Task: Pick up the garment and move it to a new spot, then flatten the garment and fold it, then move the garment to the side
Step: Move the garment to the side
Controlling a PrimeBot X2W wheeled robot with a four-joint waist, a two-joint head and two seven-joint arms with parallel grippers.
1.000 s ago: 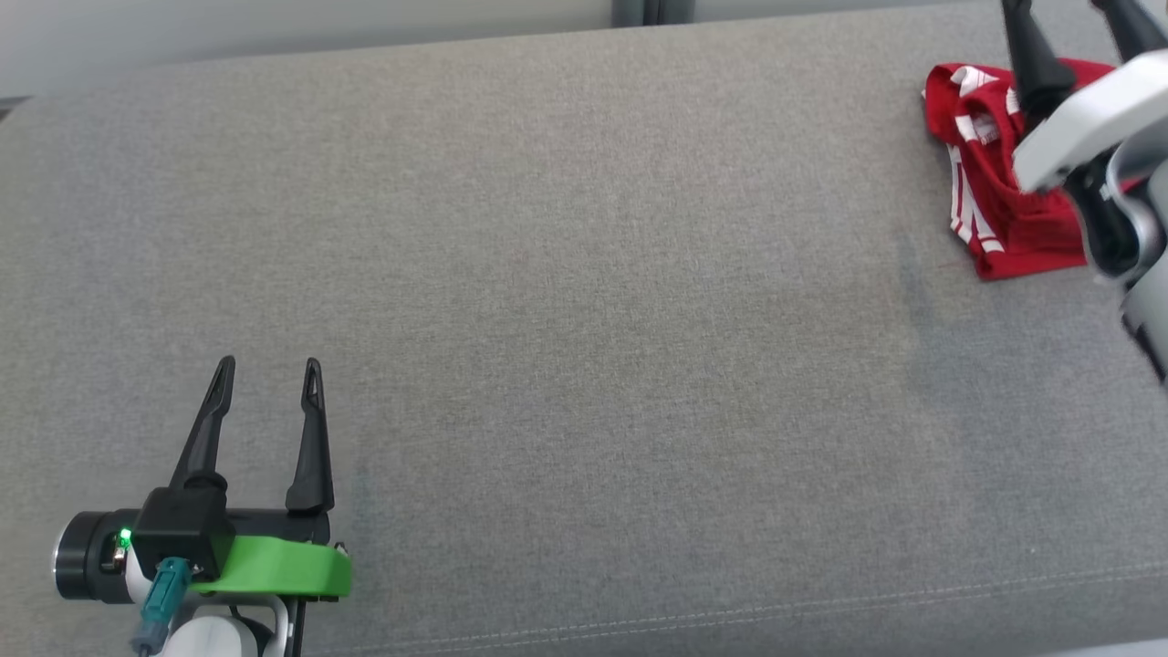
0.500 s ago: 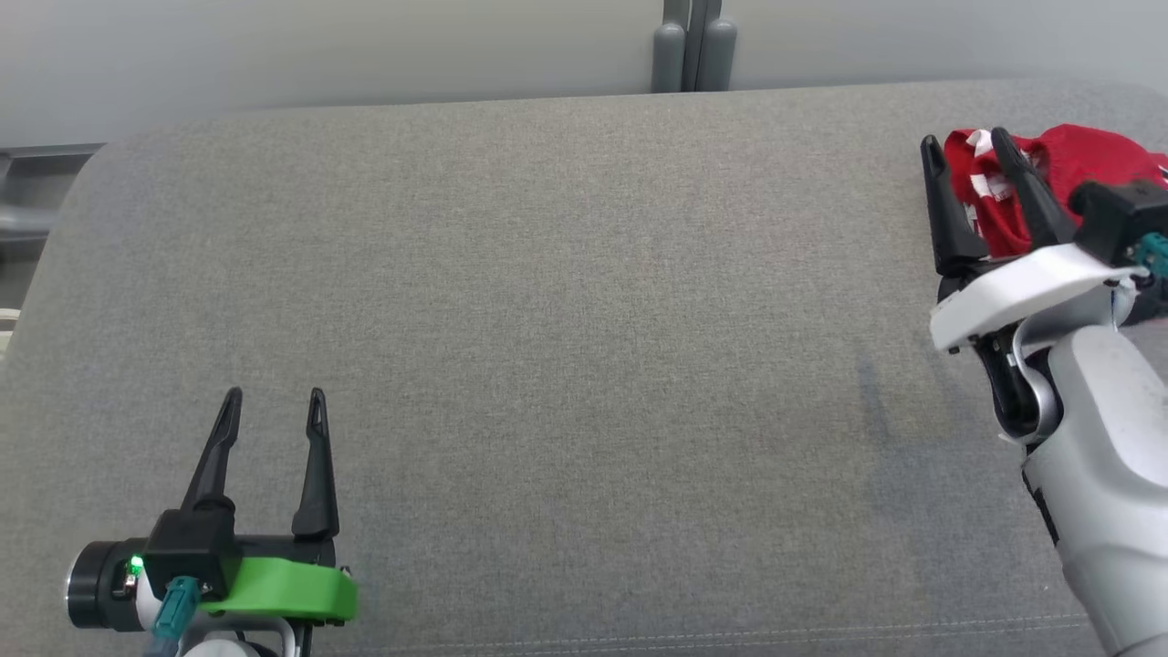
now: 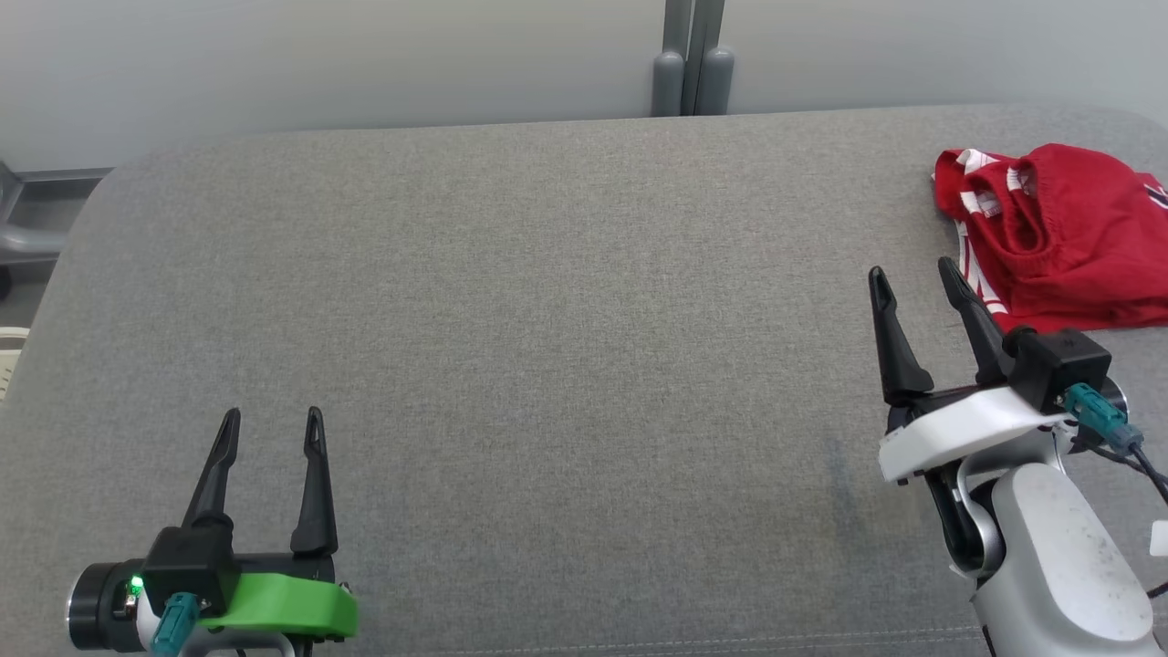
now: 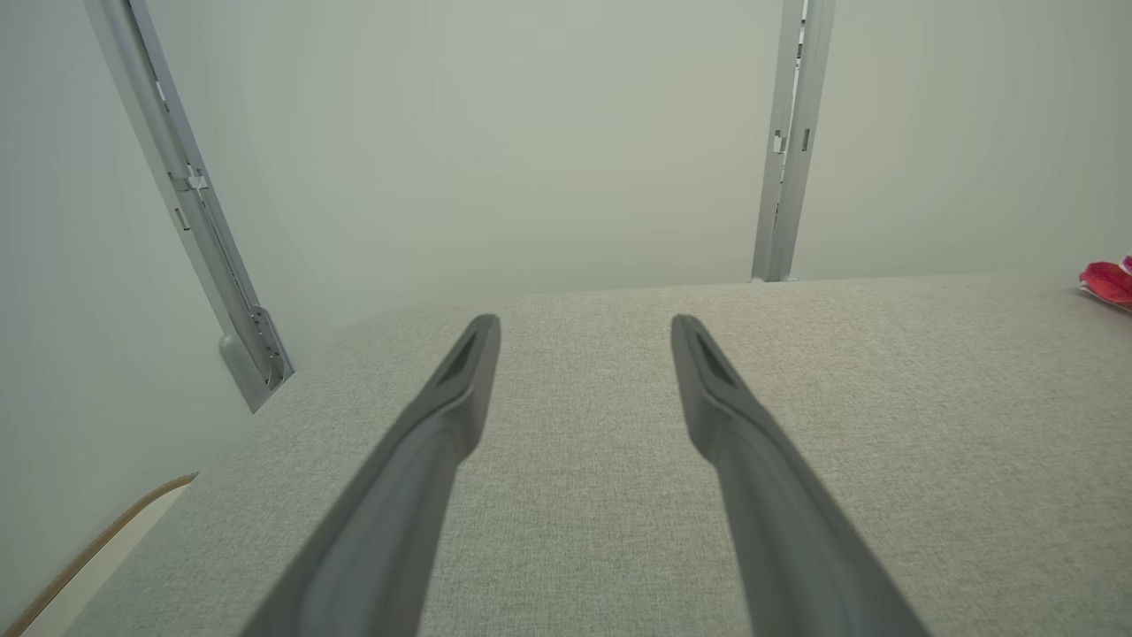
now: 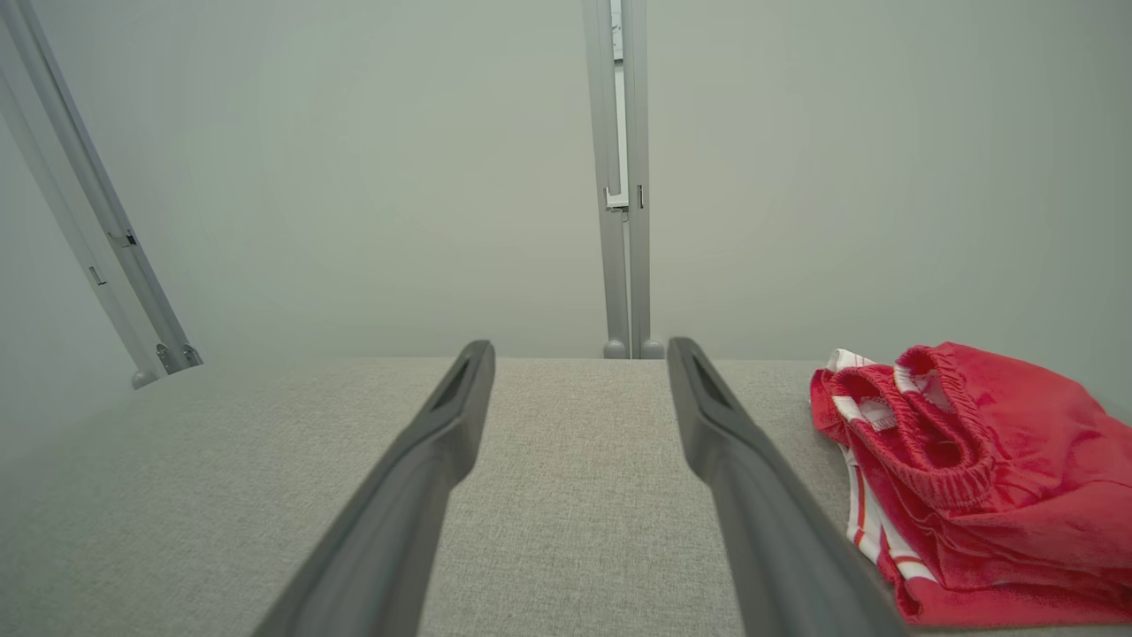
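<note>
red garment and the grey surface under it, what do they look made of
Red garment: soft knit fabric, likely cotton or a blend, matte; its gathered waistband and limp folds show it. Grey surface: woven upholstery-like cloth, matte, with fine heathered weave and a stitched seam.

A grey fabric surface (image 3: 547, 319) meets a plain pale wall (image 3: 319, 64) with metal posts (image 3: 692, 64).

Grey fabric-covered surface (image 3: 547, 319) below a pale wall (image 3: 319, 64) with grey metal uprights (image 3: 692, 82).
</note>
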